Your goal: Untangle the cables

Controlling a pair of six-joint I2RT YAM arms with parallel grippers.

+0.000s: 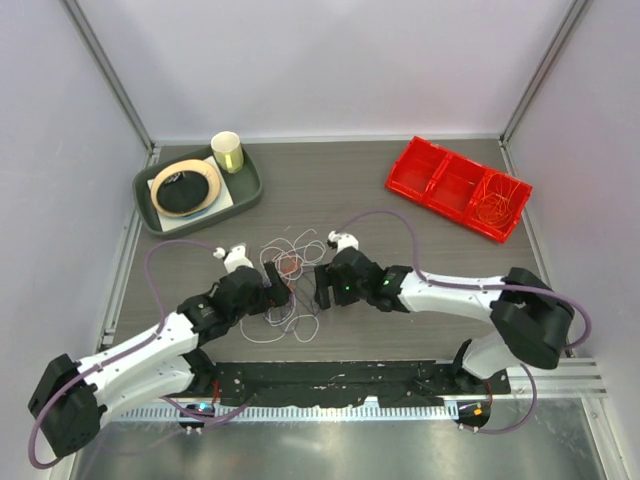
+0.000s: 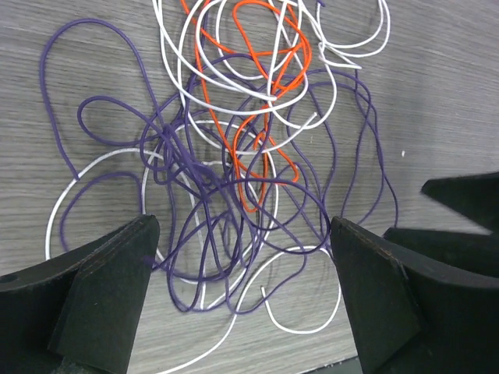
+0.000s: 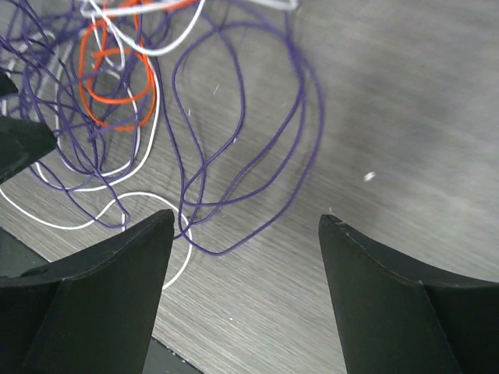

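The cables (image 1: pixel 290 280) lie on the wooden table as a loose tangle of purple, white and orange-red loops, between my two grippers. My left gripper (image 1: pixel 276 290) is at the tangle's left side and stands open. In the left wrist view the left gripper (image 2: pixel 243 234) straddles purple loops (image 2: pixel 203 179) and a white end (image 2: pixel 304 327), gripping nothing; the orange-red cable (image 2: pixel 265 93) lies beyond. My right gripper (image 1: pixel 322 285) faces it from the right. Its wrist view shows the right gripper (image 3: pixel 245 226) open over bare table, with a purple loop (image 3: pixel 234 101) just ahead.
A green tray (image 1: pixel 245 190) at the back left holds a black bowl on a plate and a cup (image 1: pixel 227 152). At the back right, a red bin (image 1: pixel 458 186) contains orange wire. A black strip (image 1: pixel 340 378) runs along the near edge.
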